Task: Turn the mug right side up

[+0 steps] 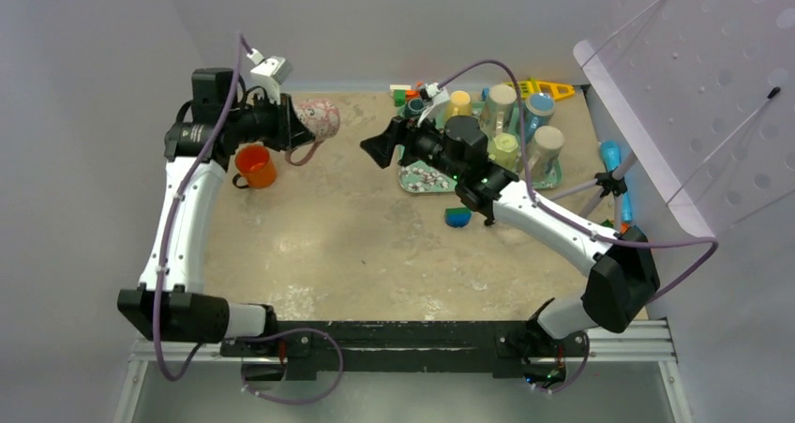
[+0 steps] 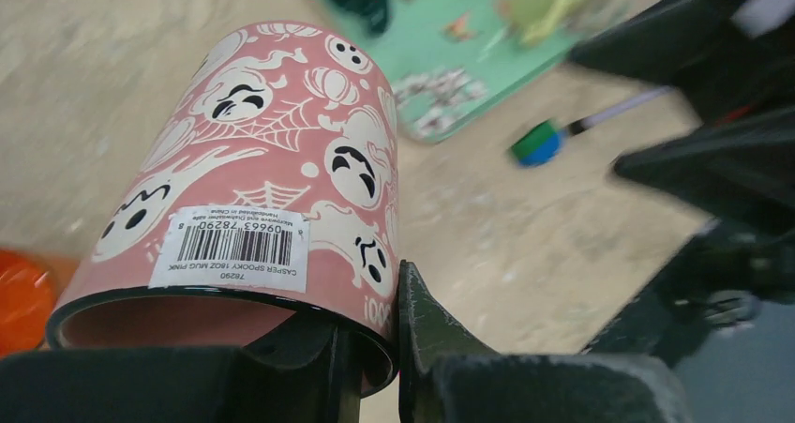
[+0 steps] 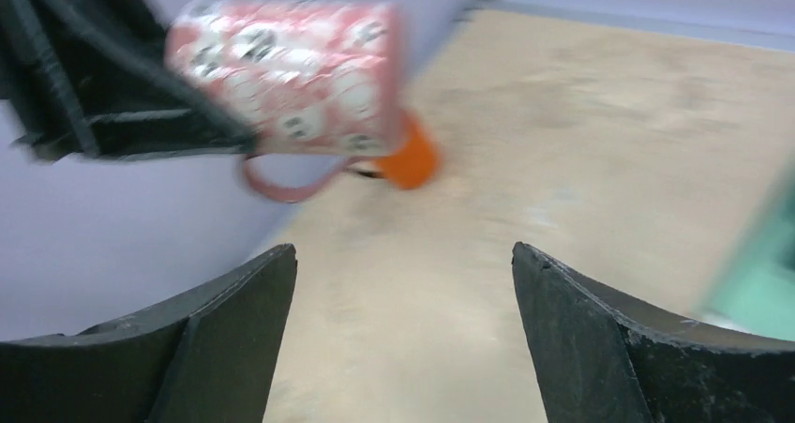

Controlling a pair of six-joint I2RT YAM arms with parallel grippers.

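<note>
Your left gripper [image 2: 371,348] pinches the mug [image 2: 281,160] by its rim, sideways and airborne; right gripper [image 3: 401,254] gapes, empty. 2 steps left: upright it, set down.

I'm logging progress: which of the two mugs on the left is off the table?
The pink ghost-print mug, pinched at its rim by the left gripper, sideways in the air; the orange mug stands on the table.

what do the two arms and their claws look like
The left arm and right arm both have rounded white links between bulky black joints, and both are mounted on one black rail. A purple cable loops along each. The left claw and right claw are matte black, each with two thick wedge-shaped fingers.
</note>
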